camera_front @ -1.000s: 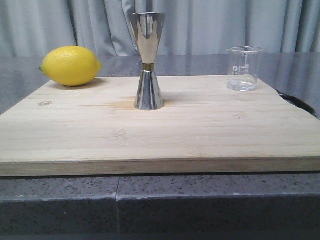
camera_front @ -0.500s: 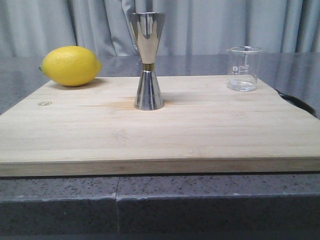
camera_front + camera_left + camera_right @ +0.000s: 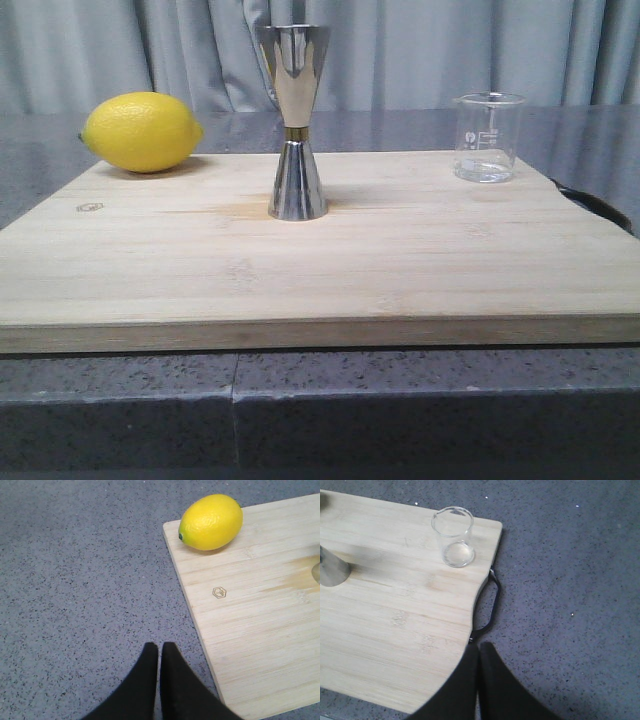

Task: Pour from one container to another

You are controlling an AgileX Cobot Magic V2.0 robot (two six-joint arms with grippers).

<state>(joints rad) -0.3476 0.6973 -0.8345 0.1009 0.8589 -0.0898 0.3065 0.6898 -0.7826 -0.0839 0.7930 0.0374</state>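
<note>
The beaker (image 3: 488, 137), at right of the front view, bore faint white markings too small to read; the board (image 3: 260, 630) carried a hexagon stamp (image 3: 219, 592). Both the left gripper (image 3: 159, 652) and the right gripper (image 3: 478, 652) were pressed closed, empty.

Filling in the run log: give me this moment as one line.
phase: pre-grasp | beaker: upright on board, untouched | jigger: upright, mid-board | left end effector: shut, off board | right end effector: shut, near board handle

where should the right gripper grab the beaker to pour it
Probably around the straight glass wall of the beaker, about mid-height, coming in level from the board's right edge. It stands upright near that edge, and the jigger to its left leaves that side free.
</note>
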